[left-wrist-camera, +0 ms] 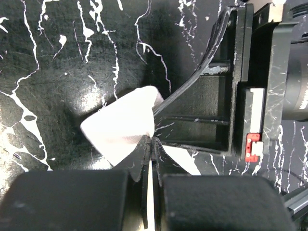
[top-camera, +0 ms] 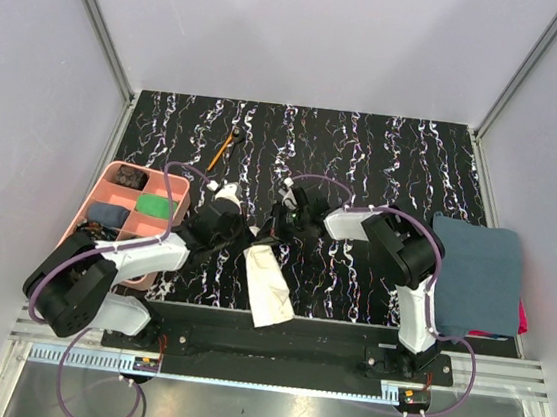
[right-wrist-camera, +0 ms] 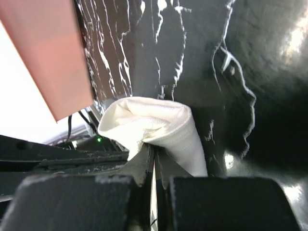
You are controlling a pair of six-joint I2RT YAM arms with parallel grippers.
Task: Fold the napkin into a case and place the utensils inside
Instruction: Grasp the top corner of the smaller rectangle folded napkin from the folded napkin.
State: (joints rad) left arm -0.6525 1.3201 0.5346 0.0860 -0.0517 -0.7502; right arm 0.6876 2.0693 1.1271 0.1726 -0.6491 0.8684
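**A:** From above, where's the napkin (top-camera: pixel 267 288)?

**B:** It lies folded long, near the table's near edge at centre. Its far end is between the left pincer (top-camera: pixel 240 232) and the right pincer (top-camera: pixel 278 227). The pink tray (top-camera: pixel 100 188) on the left holds a brown block (top-camera: pixel 129 176), a green piece (top-camera: pixel 156 207) and a blue-grey piece (top-camera: pixel 107 214).

**A:** Left wrist?

**B:** Jaws together, pinching a cloth corner.

**A:** Right wrist?

**B:** Clamped on a rolled fold. I'd judge the cloth light and limp, so grip corners or edges, or it'll sag.
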